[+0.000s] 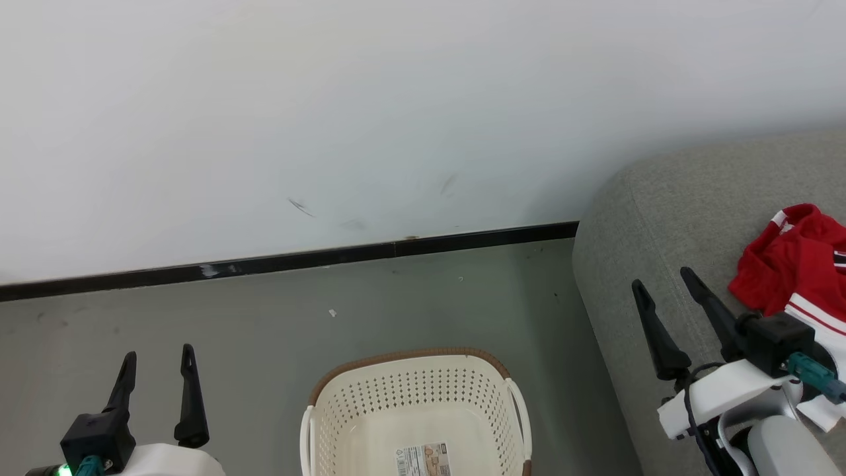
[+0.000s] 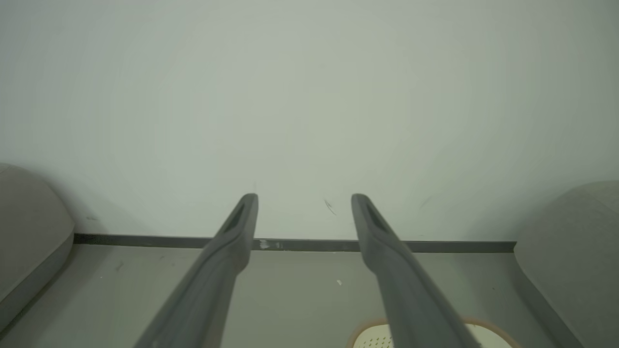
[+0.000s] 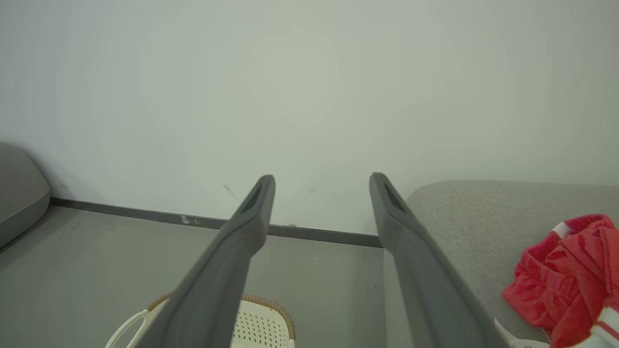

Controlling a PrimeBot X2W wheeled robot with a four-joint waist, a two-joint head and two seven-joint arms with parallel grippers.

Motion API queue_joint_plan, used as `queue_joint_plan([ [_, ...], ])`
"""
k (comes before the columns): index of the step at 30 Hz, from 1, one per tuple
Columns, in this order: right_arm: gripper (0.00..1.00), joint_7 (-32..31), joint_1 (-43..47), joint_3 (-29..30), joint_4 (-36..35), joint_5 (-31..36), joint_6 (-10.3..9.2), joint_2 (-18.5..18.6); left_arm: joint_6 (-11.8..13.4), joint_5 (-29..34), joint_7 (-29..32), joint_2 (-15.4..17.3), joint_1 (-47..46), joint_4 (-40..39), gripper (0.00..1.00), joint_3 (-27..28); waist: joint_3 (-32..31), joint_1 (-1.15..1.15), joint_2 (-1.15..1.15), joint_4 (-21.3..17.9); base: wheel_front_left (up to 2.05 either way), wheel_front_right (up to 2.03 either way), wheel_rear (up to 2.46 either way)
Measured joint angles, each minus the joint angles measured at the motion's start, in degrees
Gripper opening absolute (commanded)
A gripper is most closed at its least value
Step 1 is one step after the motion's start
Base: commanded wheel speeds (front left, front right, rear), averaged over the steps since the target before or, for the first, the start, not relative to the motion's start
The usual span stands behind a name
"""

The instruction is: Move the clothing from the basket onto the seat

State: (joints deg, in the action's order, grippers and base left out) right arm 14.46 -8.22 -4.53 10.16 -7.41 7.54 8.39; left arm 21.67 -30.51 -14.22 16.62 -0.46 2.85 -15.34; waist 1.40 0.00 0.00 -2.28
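Observation:
The red clothing (image 1: 796, 268) with white trim lies bunched on the grey seat (image 1: 687, 218) at the right, and it also lies at the right edge in the right wrist view (image 3: 563, 285). The cream basket (image 1: 413, 413) with its brown rim stands on the floor at bottom centre; its inside shows bare plastic and a paper label. My right gripper (image 1: 664, 281) is open above the seat's near-left part, just left of the clothing and holding nothing. Over the floor at lower left, my left gripper (image 1: 158, 357) is open too, well left of the basket.
A pale wall with a dark baseboard (image 1: 284, 263) runs behind the grey floor (image 1: 396, 307). In the left wrist view a second grey cushion (image 2: 29, 232) sits at the left and the seat (image 2: 575, 241) at the right, with the basket rim (image 2: 493, 333) at the bottom.

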Motion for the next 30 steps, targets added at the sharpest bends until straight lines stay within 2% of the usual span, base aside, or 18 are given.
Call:
queue_joint_plan([
  [11,1.0,0.0,6.09,0.12,-0.36,1.72,-0.01,-4.11,-1.74,-1.4,0.01,0.96,0.29,1.78,1.0,-0.21,-2.86,0.0,0.0,1.55,0.0,0.0,0.0],
  [30,1.0,0.0,9.45,1.29,-2.63,4.6,-0.01,-5.17,-2.67,-1.14,0.05,1.16,0.66,2.69,1.0,-2.31,-3.53,0.0,0.0,0.57,0.0,0.0,0.0],
])
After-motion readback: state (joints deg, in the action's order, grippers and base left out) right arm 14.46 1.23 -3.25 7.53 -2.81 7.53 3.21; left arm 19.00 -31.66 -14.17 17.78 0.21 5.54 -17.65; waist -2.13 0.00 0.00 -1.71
